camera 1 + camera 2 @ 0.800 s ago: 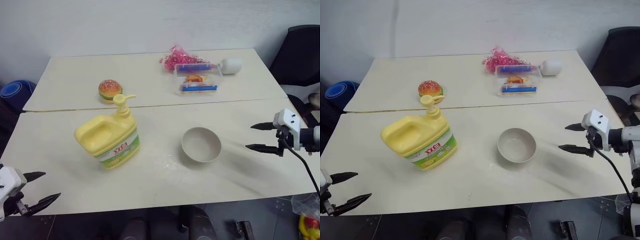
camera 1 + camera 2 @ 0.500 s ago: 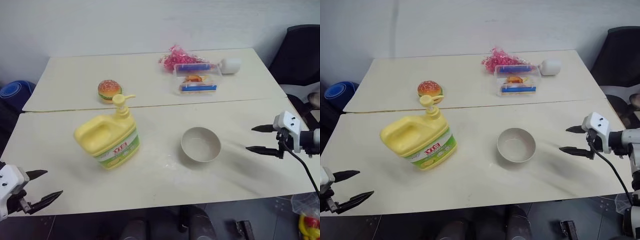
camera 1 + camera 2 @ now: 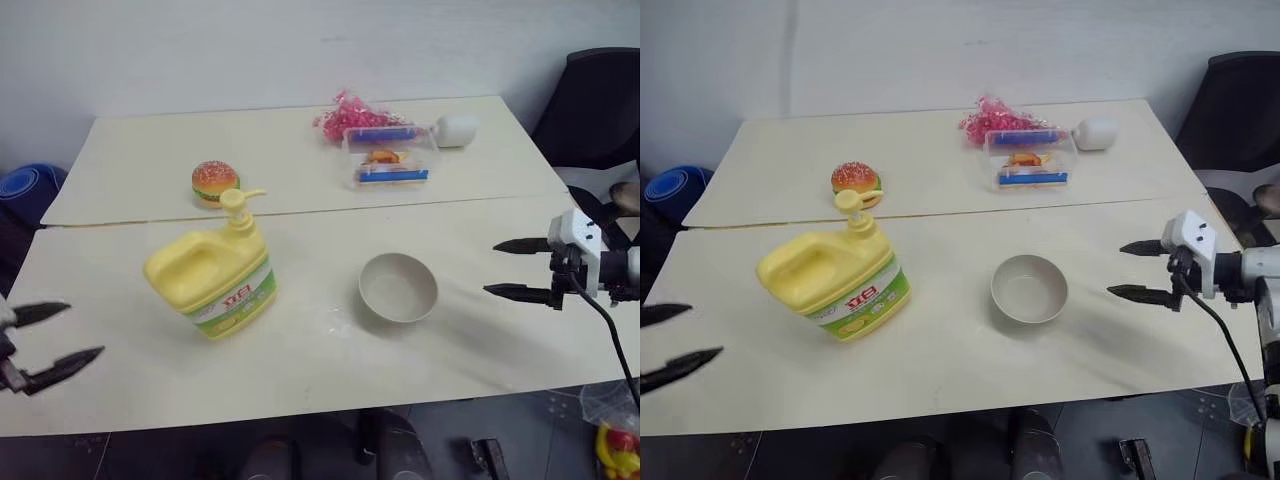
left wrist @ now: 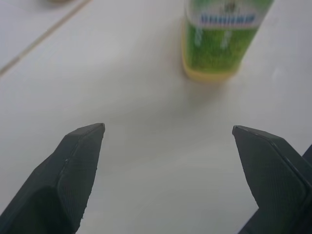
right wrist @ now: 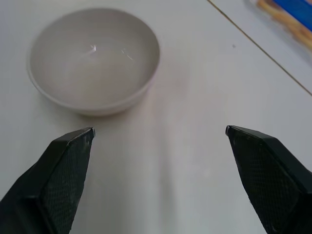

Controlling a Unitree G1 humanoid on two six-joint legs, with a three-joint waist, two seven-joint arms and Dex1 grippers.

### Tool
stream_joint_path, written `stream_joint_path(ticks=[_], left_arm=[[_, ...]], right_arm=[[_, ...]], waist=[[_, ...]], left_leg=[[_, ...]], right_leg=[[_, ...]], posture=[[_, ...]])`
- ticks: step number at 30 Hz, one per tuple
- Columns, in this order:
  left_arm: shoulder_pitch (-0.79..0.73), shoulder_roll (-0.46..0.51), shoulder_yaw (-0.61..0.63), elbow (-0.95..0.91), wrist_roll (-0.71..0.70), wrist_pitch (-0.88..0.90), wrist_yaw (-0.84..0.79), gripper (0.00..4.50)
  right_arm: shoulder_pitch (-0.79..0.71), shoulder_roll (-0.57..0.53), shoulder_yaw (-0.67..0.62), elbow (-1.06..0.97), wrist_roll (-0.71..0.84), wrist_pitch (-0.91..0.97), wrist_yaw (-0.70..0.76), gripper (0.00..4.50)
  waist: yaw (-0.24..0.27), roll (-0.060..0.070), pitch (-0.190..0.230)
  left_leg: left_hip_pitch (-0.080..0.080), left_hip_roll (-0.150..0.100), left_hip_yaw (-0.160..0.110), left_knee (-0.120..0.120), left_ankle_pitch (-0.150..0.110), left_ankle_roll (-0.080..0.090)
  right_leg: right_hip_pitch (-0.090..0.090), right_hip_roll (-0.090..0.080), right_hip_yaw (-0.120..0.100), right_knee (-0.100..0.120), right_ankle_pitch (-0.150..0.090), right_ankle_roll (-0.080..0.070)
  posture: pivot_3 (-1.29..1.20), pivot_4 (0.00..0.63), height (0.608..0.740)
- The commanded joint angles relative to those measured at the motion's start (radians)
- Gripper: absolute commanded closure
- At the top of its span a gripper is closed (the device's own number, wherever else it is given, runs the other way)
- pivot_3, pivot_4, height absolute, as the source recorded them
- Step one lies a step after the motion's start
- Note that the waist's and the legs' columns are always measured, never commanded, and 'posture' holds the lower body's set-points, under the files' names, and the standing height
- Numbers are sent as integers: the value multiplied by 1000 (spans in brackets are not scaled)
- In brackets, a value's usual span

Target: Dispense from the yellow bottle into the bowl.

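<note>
The yellow bottle [image 3: 213,276], a squat jug with a pump nozzle and a green-and-white label, stands on the near table left of centre; its base also shows in the left wrist view [image 4: 222,41]. The off-white bowl [image 3: 398,287] sits empty to its right, and appears ahead of the right fingers [image 5: 94,58]. My left gripper [image 3: 50,338] hovers open at the table's near left edge, well left of the bottle. Over the table's right edge, my right gripper [image 3: 515,268] stands open, pointing toward the bowl with a gap between them.
On the far table lie a toy hamburger [image 3: 214,181], a clear plastic box with blue items [image 3: 388,160], a pink tuft [image 3: 345,115] and a white object [image 3: 455,128]. A black chair [image 3: 595,100] stands at the right, a blue thing [image 3: 25,182] on the floor at the left.
My left gripper has shifted left and up along the near table edge. The right gripper edged slightly toward the bowl. Bottle and bowl have not moved on the table.
</note>
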Motion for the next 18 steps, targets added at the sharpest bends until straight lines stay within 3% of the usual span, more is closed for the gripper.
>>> stream_joint_path(ticks=[1,7,10,14,18], left_arm=[[-134,166,130,-49,-206,178,-76,32],[-394,379,117,-111,-523,427,-91,32],[-426,388,64,-244,-611,476,-116,32],[-330,321,-15,-436,-497,423,-196,32],[-269,266,-127,-470,-343,308,-207,0]], right_arm=[[29,-6,-6,-217,72,44,30,0],[91,7,45,-471,101,96,14,0],[140,13,79,-559,68,76,-10,0],[197,39,151,-642,-10,32,-69,0],[177,105,246,-661,-84,53,-153,839]], waist=[[4,-3,1],[6,-3,1],[4,-2,2],[-5,-3,2],[-10,-5,3]], left_leg=[[0,0,0,2,0,0],[-1,-4,4,0,0,0],[0,-1,6,-1,-2,-4],[0,1,16,-2,-3,-7],[2,2,23,-1,-2,-9]], right_leg=[[-2,0,-1,1,0,0],[-9,3,5,0,2,1],[-9,9,8,-1,1,0],[-9,13,10,0,0,-2],[-9,16,17,4,0,-5]], posture=[[0,150,740],[0,150,740],[0,150,740],[0,150,740],[0,150,740]])
